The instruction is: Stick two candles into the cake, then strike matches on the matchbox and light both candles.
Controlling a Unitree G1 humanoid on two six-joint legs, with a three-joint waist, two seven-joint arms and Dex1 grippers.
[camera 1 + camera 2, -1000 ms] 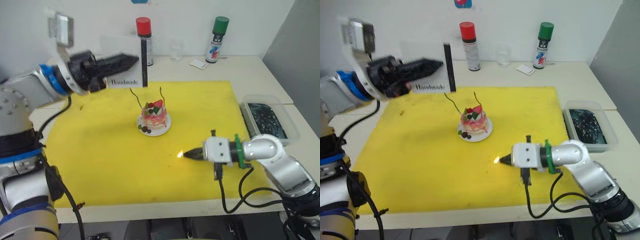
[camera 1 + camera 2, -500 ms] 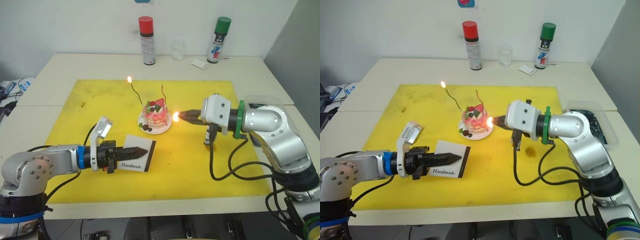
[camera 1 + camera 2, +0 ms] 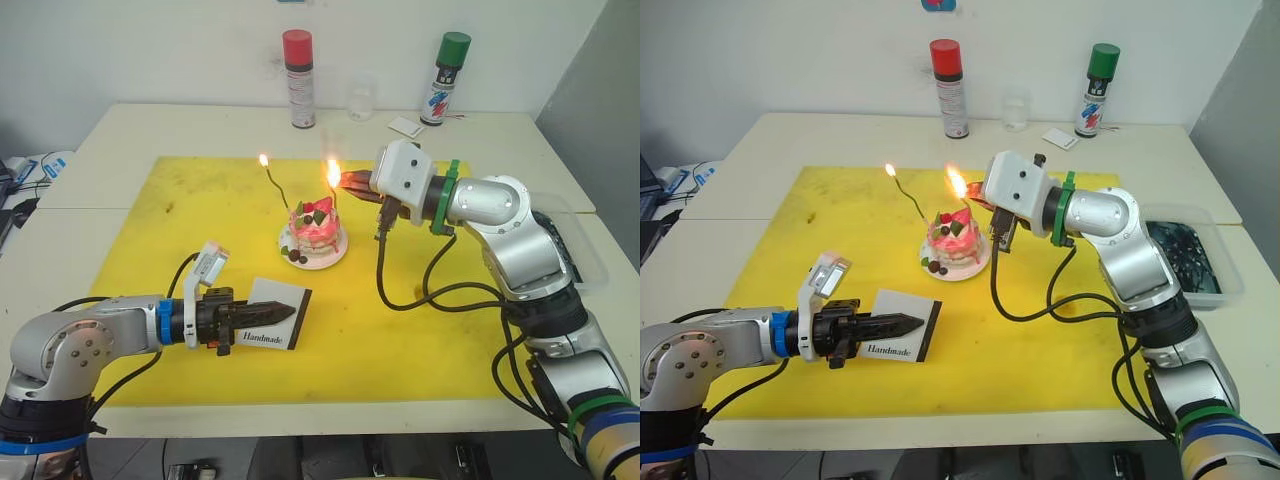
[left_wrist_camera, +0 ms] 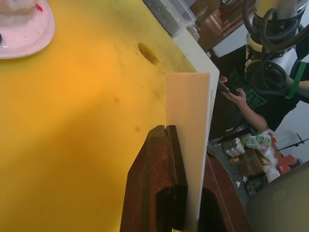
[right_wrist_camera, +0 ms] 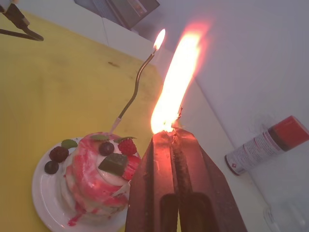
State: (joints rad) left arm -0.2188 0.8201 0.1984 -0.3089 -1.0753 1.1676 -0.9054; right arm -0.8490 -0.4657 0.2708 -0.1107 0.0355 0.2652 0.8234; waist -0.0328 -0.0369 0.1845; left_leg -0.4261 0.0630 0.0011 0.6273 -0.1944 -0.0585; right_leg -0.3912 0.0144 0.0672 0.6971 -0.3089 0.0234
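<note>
The small round pink-and-white cake (image 3: 313, 228) sits mid-mat with two thin wavy candles (image 3: 273, 186), one lit. The right gripper (image 3: 345, 180), clamped on a burning match (image 5: 175, 118), holds flame at the second. The left gripper (image 3: 285, 313) pinches the flat white matchbox (image 3: 270, 310). The match may burn down to the fingers.

A robotics lab or test room: pale tables (image 3: 480, 140) pushed together against a bare white wall, a yellow mat (image 3: 200, 230) spread as work surface, spray cans (image 3: 298, 65) at the back, loose cabling, a seated person (image 4: 251, 99) among floor clutter beyond the table edge.
</note>
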